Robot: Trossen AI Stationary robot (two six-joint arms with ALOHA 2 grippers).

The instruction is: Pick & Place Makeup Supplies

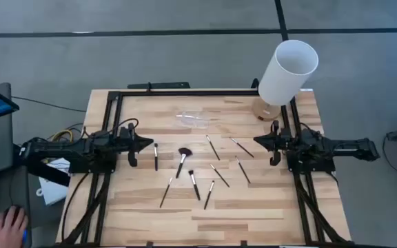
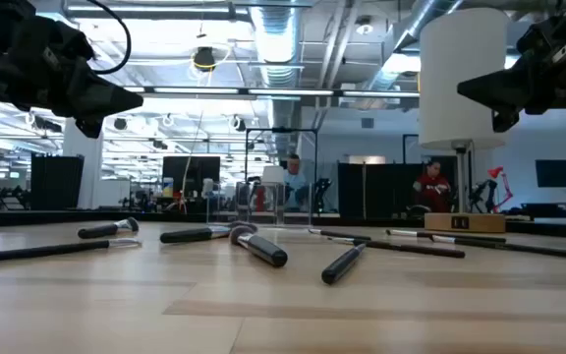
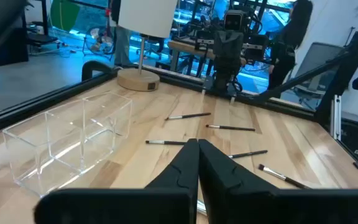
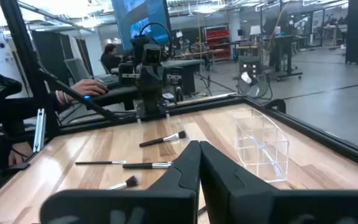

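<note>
Several slim black-handled makeup brushes lie flat and scattered on the middle of the wooden table (image 1: 253,207). Among them are one with a wide fluffy dark head (image 1: 182,160), one near the left arm (image 1: 156,156) and one toward the right (image 1: 241,147). My left gripper (image 1: 150,143) (image 3: 197,149) hovers shut above the table's left side, pointing toward the brushes. My right gripper (image 1: 257,140) (image 4: 199,149) hovers shut at the right side, facing it. Neither holds anything. In the low view both hang well above the tabletop, the left gripper (image 2: 131,98) and the right gripper (image 2: 465,90).
A small clear plastic holder (image 1: 197,120) lies at the far middle of the table. A tall white cylinder (image 1: 288,71) stands on a wooden base (image 1: 267,110) at the far right corner. A black frame (image 1: 185,93) edges the table. A person's hand (image 1: 9,224) shows off the table's near left.
</note>
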